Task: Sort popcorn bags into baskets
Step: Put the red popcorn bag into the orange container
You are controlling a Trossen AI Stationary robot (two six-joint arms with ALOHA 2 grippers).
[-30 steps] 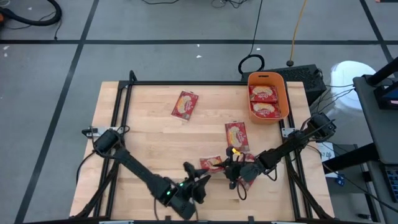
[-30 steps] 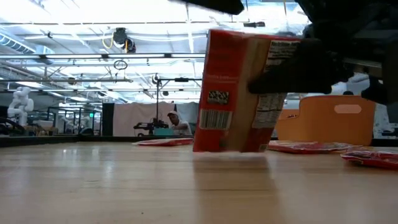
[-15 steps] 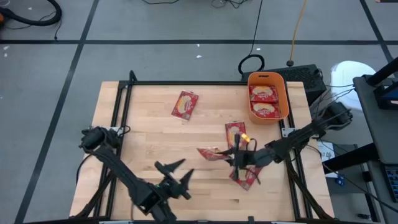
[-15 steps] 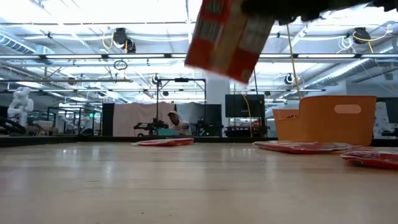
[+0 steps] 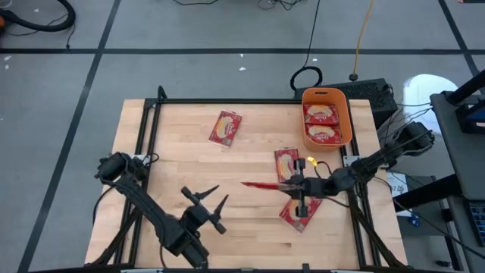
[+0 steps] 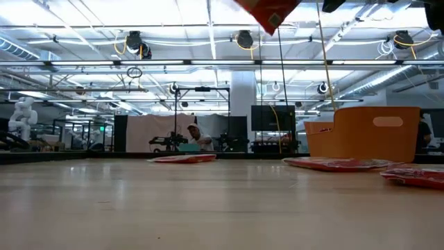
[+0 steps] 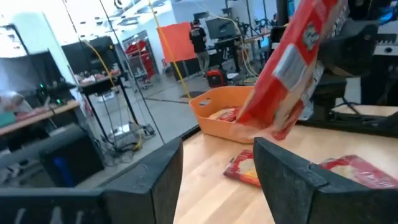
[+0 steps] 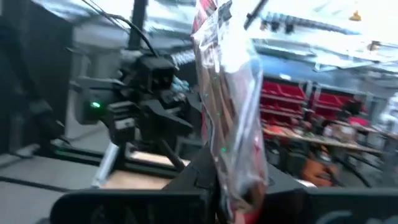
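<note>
My right gripper [image 5: 288, 184] is shut on one red popcorn bag [image 5: 261, 184], which shows edge-on in the high view, above the table's middle right. Only its lower corner [image 6: 270, 10] enters the low view. My left gripper [image 5: 208, 197] stands open near the table's front, left of that bag, with nothing between its fingers [image 7: 155, 180]. Three more bags lie flat on the table [image 5: 225, 127] [image 5: 287, 163] [image 5: 299, 214]. The orange basket [image 5: 345, 114] stands at the far right corner with two bags in it. My right gripper pinches the bag's end [image 8: 233, 177] between its two fingers. The fingers come roughly level from the table's right side. The bag [image 7: 298, 68] sticks out past the fingertips toward the table's left, on edge and tilted, lifted clear of the table.
A black frame [image 5: 227, 101] runs along the table's far and side edges. Bare wood lies between the two grippers and across the table's left half [image 5: 167, 152]. Beyond the table, in the low view, a person [image 6: 198, 137] is far off in the room.
My right gripper has risen with the bag, which stood with its lower edge on the table and now hangs clear, almost out of the low view. My left gripper has drawn back toward the table's left, away from the bag, and has rolled.
</note>
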